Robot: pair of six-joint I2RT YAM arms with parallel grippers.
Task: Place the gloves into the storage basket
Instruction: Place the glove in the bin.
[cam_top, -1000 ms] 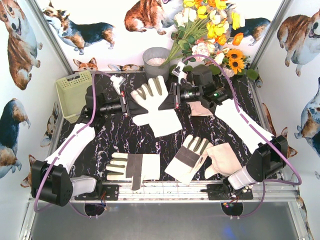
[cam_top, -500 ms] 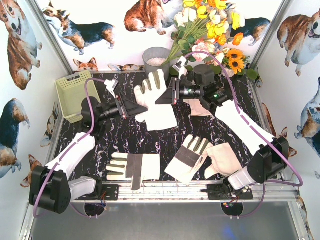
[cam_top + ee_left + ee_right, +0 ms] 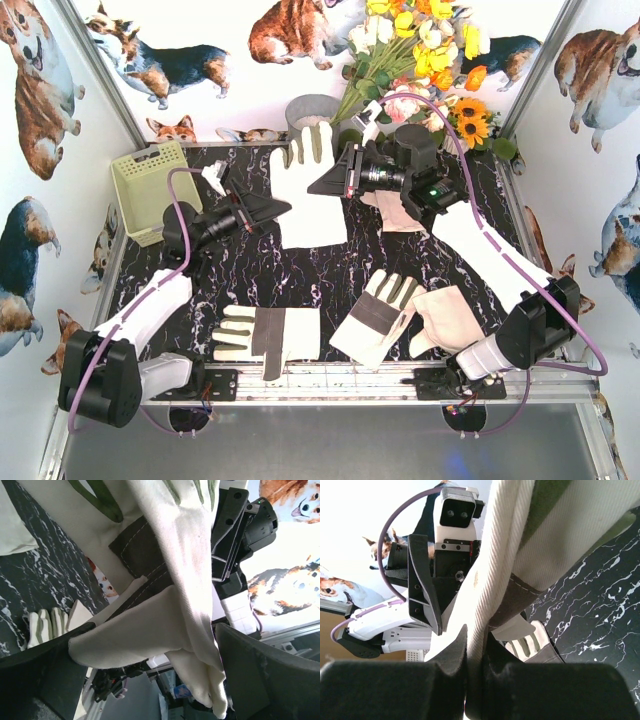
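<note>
The glove point(image 3: 310, 190) hangs in the air well to the right of the storage basket point(image 3: 150, 190). The right claw point(image 3: 328, 183) pinches it at one edge of the cuff and is shut tight on the fabric. The left claw point(image 3: 272, 208) sits between the glove and the basket with its fingers spread wide. The cloth droops between them, gripped only by the right one.

This is a thin, one-sided hold, so a quick swing towards the basket could pull the glove free. The left arm point(image 3: 150, 295) also stands in the straight path to the basket and could snag the cloth. The glove looks long against the basket, so it may drape over the rim instead of dropping in. Other gloves point(image 3: 265, 338) lie on the table point(image 3: 250, 270), farther from the basket.
</note>
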